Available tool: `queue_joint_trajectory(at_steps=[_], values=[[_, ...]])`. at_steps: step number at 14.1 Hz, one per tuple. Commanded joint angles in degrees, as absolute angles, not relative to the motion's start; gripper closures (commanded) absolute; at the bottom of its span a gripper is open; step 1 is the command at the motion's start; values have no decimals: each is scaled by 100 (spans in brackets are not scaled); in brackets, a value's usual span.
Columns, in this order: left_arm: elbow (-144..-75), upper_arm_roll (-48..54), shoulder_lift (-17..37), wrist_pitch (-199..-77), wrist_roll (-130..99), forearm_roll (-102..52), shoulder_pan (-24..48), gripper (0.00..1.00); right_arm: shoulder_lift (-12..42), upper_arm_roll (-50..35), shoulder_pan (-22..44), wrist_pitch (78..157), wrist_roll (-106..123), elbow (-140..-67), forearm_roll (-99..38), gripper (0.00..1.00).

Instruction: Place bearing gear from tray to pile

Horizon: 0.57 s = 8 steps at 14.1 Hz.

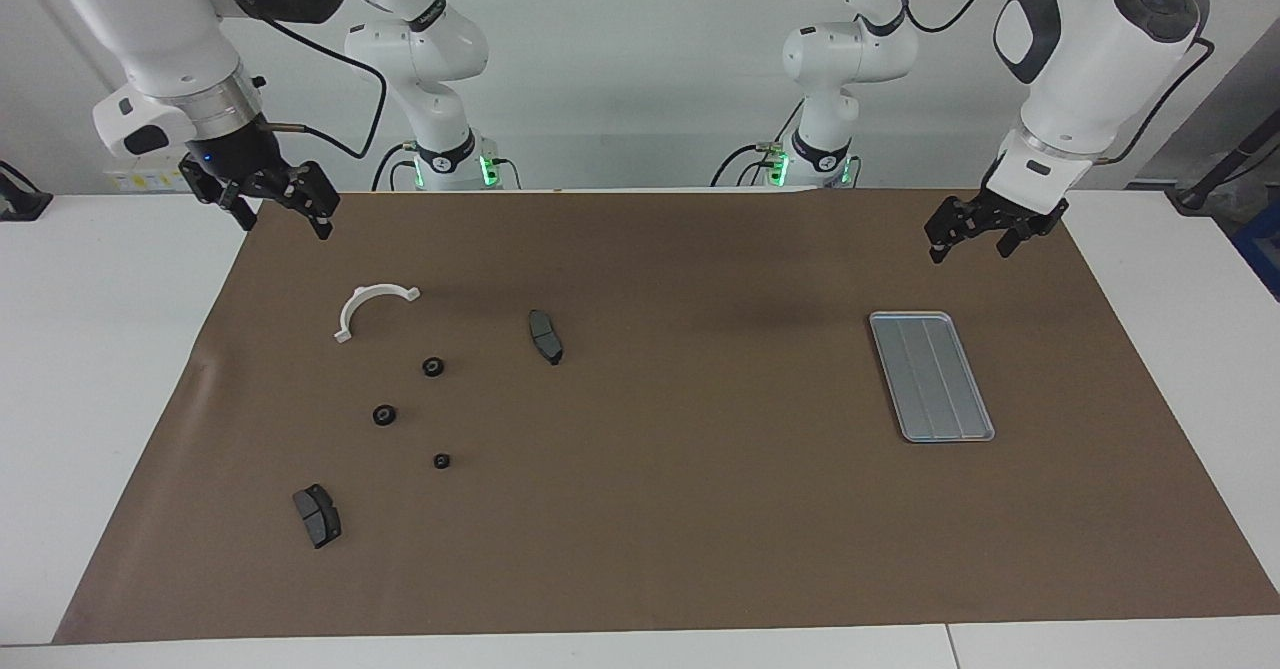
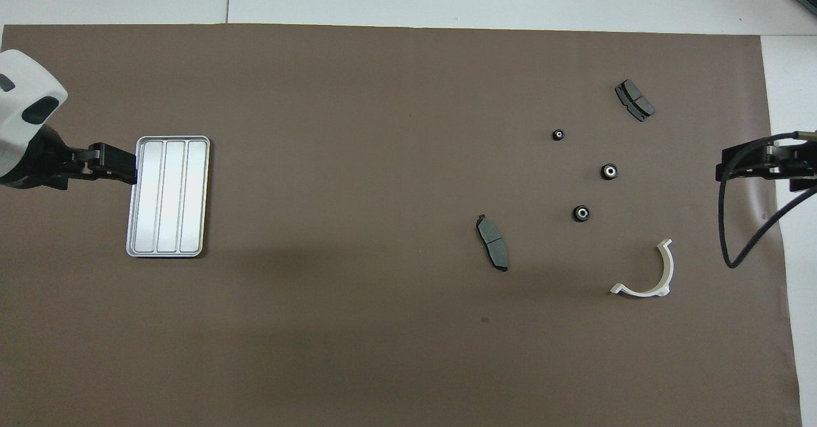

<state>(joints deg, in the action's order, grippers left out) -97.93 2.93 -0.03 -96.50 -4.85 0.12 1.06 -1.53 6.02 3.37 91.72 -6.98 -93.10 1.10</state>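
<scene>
- Overhead view first: the tray (image 2: 167,196) lies on the brown mat (image 2: 357,325) near the left arm's end, and nothing sits in it.
- Three small black gears (image 2: 609,172) lie in a loose scatter toward the right arm's end of the mat, all of them already among the pile.
- Round them: a white curved bracket (image 1: 372,306) nearer the robots, one brake pad (image 1: 545,336) toward the mat's middle, and another brake pad (image 1: 317,515) near the mat's edge farthest from the robots.
- Left gripper (image 1: 975,233) hangs in the air over the mat's robot-side edge, close to the tray's end of it, jaws apart and holding nothing. This arm waits.
- Right gripper (image 1: 278,201) is up over the mat's corner nearest its own base, jaws apart too, nothing between them.
- My read: with the tray bare and every gear on the mat, the move looks done.
- On handling: a gear like this looks small, stiff and fairly dense, with a smooth rim that could slip or roll if nudged.
- Best hold, I'd judge, is straight down with the fingers pinching across the outer rim while it lies flat.
</scene>
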Motion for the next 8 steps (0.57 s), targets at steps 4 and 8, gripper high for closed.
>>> queue_joint_trajectory(at_steps=[4,8], values=[[-9949,299,-158,-9721,-457,132,88,0,-229,571,308,9158,-782,-9343,70,0],[-9949,299,-158,-9721,-457,132,88,0,-229,571,316,9158,-756,-9352,97,0]])
